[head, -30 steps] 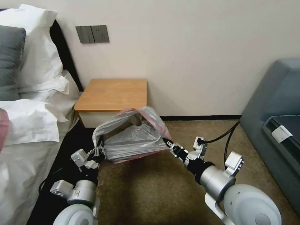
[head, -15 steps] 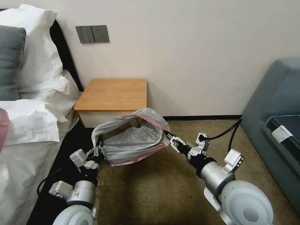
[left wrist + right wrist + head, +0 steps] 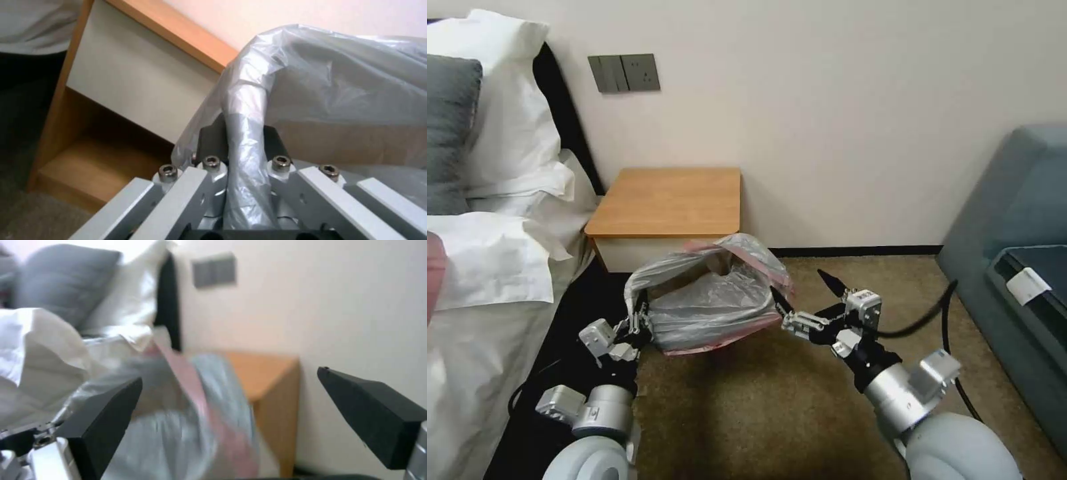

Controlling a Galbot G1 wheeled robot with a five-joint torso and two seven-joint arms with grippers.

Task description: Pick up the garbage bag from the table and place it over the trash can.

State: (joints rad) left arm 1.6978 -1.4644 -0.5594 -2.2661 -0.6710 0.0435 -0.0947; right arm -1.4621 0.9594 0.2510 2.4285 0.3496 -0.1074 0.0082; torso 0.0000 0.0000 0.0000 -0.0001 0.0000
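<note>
The garbage bag [image 3: 714, 300] is draped over the trash can, which is set on the floor just in front of the counter [image 3: 667, 200]. A bed [image 3: 487, 267] lies to the left, a sofa [image 3: 1014, 253] well to the right. The bag is flanked by the left gripper [image 3: 639, 322] and right gripper [image 3: 804, 293].

The garbage bag [image 3: 710, 303] is thin, crinkled plastic film, translucent grey with a soft sheen and a pinkish-red edge; a bunched fold of it lies pinched between the left gripper's [image 3: 244, 156] matt black fingers [image 3: 209, 138], which sit on brushed silver metal links with steel screws. The right gripper's [image 3: 231, 416] fingers [image 3: 373, 413], spread apart just beside the film, are matt black too. Beyond them, the desk [image 3: 670, 200] has a smooth, satin wooden top. The carpet [image 3: 760, 407] looks rough and fibrous.
</note>
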